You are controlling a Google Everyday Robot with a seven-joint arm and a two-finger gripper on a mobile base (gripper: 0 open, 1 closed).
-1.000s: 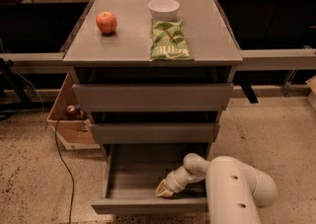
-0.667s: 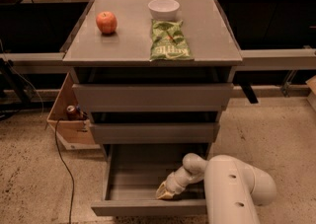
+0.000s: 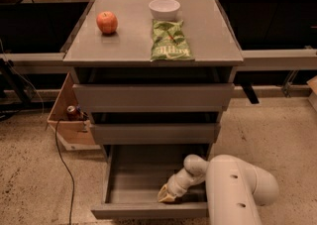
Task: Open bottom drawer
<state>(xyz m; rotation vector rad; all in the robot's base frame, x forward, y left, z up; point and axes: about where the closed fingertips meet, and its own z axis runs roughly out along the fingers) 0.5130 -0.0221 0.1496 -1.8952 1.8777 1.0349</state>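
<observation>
Camera view: bottom drawer out below counter front edge; gripper inside it, grasp state cannot be told.

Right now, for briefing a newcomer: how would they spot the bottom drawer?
Find the grey cabinet with an apple on top. Of its three drawers, the bottom drawer is lowest, the only one pulled far out, with the gripper inside it.

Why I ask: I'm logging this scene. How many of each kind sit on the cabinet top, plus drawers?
Apple: 1
Bowl: 1
Chip bag: 1
Drawers: 3 (top drawer, middle drawer, bottom drawer)
Total: 6
Gripper, uncounted, is inside the bottom drawer.
</observation>
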